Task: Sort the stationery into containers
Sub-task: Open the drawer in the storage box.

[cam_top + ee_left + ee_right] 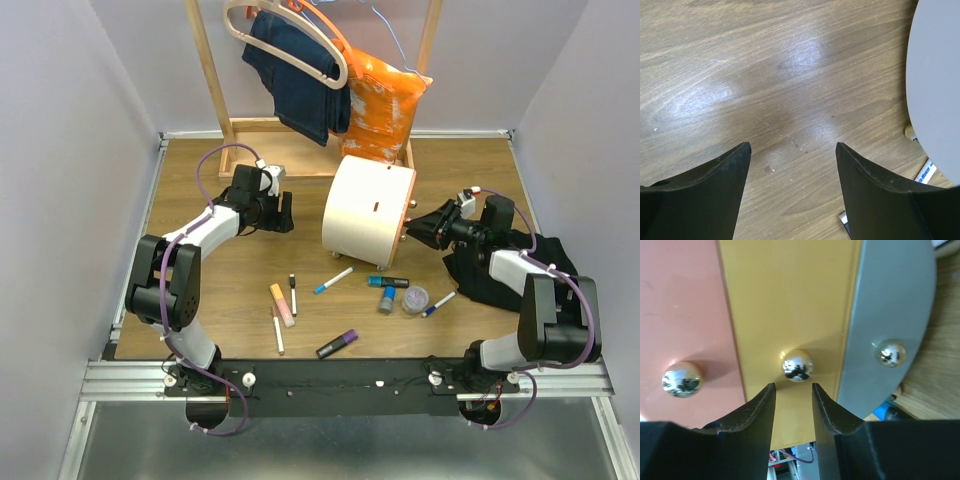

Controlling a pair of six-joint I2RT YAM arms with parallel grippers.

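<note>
The cream-white round-topped cabinet point(368, 210) stands mid-table with its drawers facing right. My right gripper point(414, 228) is at that front. In the right wrist view it point(793, 390) is open, its tips just short of the shiny knob point(797, 365) on the yellow drawer point(790, 300), not touching it. Pink point(685, 310) and grey point(890, 305) drawers flank it. My left gripper point(284, 213) hovers open over bare wood point(793, 147), left of the cabinet wall point(935, 85). Pens and markers point(333, 280) point(282, 304) point(337, 344) and a clear tape roll point(415, 299) lie in front.
A dark cloth point(510, 270) lies under my right arm at the right. A wooden clothes rack point(215, 90) with dark garments and an orange bag point(385, 110) stands at the back. A labelled pen point(925, 172) peeks out by the cabinet's foot.
</note>
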